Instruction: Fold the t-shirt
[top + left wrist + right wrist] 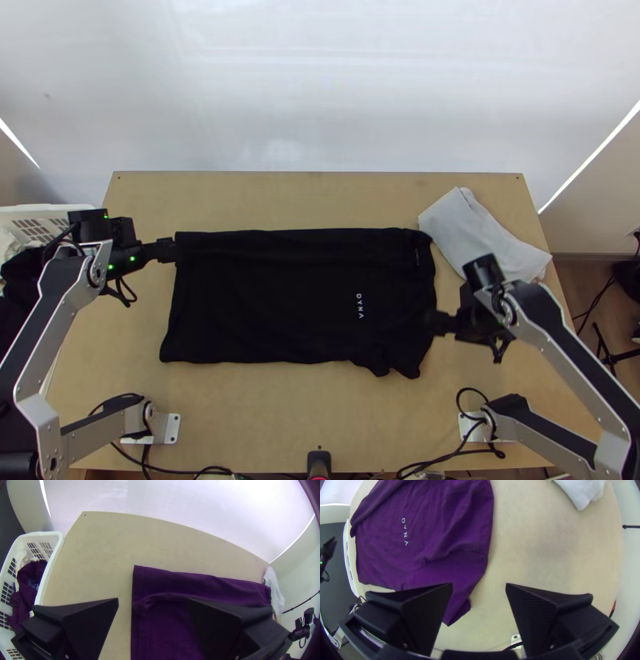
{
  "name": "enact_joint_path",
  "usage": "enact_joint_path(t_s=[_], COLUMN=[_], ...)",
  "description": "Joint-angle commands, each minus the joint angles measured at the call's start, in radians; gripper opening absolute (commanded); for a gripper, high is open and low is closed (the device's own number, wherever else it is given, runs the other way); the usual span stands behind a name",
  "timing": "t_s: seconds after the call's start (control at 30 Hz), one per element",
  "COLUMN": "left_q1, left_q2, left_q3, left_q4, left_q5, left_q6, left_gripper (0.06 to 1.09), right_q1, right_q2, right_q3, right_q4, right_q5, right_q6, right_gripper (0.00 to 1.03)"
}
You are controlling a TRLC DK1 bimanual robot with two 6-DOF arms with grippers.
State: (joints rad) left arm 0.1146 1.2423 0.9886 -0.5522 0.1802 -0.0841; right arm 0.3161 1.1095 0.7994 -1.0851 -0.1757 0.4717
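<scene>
The black t-shirt (264, 296) lies spread across the middle of the table, its far part folded over in a long strip; it looks purple in the wrist views. At its left edge, near the far corner, is my left gripper (166, 250). In the left wrist view that gripper (152, 601) is open, with the shirt's edge (160, 630) between and below its fingers. My right gripper (438, 322) is over the shirt's right edge. The right wrist view has this gripper (479, 586) open, above the sleeve side of the shirt (420, 546).
A white cloth (480, 236) lies bunched at the table's far right. A white basket (50, 570) with clothes in it stands off the table's left side. Cables (448, 458) run along the near edge, beside a small black device (318, 461).
</scene>
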Motion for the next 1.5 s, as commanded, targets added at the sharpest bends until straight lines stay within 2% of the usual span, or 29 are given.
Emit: enact_joint_path(t_s=[0.0, 0.03, 0.13, 0.17, 0.23, 0.3, 0.63, 0.9, 1.0, 1.17, 1.2, 1.27, 1.4, 1.43, 1.47], left_q1=[-0.018, -0.018, -0.018, -0.018, -0.018, -0.016, -0.009, -0.007, -0.006, -0.006, -0.006, -0.006, -0.030, -0.046, -0.059], left_q2=[-0.047, -0.052, -0.067, -0.073, -0.081, -0.090, -0.109, -0.116, -0.116, -0.115, -0.115, -0.115, -0.115, -0.112, -0.106], left_q3=[0.007, 0.007, 0.004, 0.002, 0.001, -0.004, -0.016, -0.015, -0.016, -0.016, -0.016, -0.018, 0.013, 0.030, 0.044], left_q4=[-0.022, -0.026, -0.038, -0.041, -0.049, -0.051, -0.057, -0.060, -0.060, -0.060, -0.060, -0.071, -0.221, -0.282, -0.345], left_q5=[0.007, 0.005, 0.005, 0.007, 0.007, 0.005, 0.005, 0.005, 0.005, 0.005, 0.005, 0.004, 0.005, 0.004, 0.002], left_q6=[-0.031, -0.031, -0.032, -0.034, -0.034, -0.034, -0.036, -0.034, -0.034, -0.031, -0.029, -0.014, 0.061, 0.081, 0.103], left_gripper=[1.04, 1.04, 1.04, 1.04, 1.04, 1.04, 1.04, 1.04, 1.04, 1.04, 1.04, 1.04, 1.04, 1.04, 1.04], right_q1=[0.095, 0.101, 0.178, 0.207, 0.252, 0.278, 0.279, 0.273, 0.271, 0.271, 0.270, 0.267, 0.268, 0.268, 0.267], right_q2=[-0.066, -0.062, -0.039, -0.033, -0.014, 0.007, 0.113, 0.127, 0.153, 0.176, 0.176, 0.176, 0.156, 0.145, 0.135], right_q3=[-0.104, -0.115, -0.129, -0.131, -0.137, -0.138, -0.124, -0.108, -0.112, -0.104, -0.104, -0.101, -0.101, -0.100, -0.097], right_q4=[0.033, 0.051, 0.062, 0.062, 0.062, 0.062, 0.175, 0.195, 0.215, 0.229, 0.229, 0.237, 0.231, 0.229, 0.229], right_q5=[-0.002, -0.002, -0.002, -0.002, -0.002, -0.002, 0.001, 0.007, 0.007, 0.008, 0.010, 0.038, 0.048, 0.051, 0.056], right_q6=[0.082, 0.079, 0.082, 0.081, 0.090, 0.093, 0.081, 0.079, 0.079, 0.082, 0.082, 0.064, 0.058, 0.054, 0.054], right_gripper=[0.29, 0.26, 0.26, 0.28, 0.40, 0.41, 0.41, 0.41, 0.55, 0.55, 0.47, 0.13, 0.12, 0.03, 0.03])
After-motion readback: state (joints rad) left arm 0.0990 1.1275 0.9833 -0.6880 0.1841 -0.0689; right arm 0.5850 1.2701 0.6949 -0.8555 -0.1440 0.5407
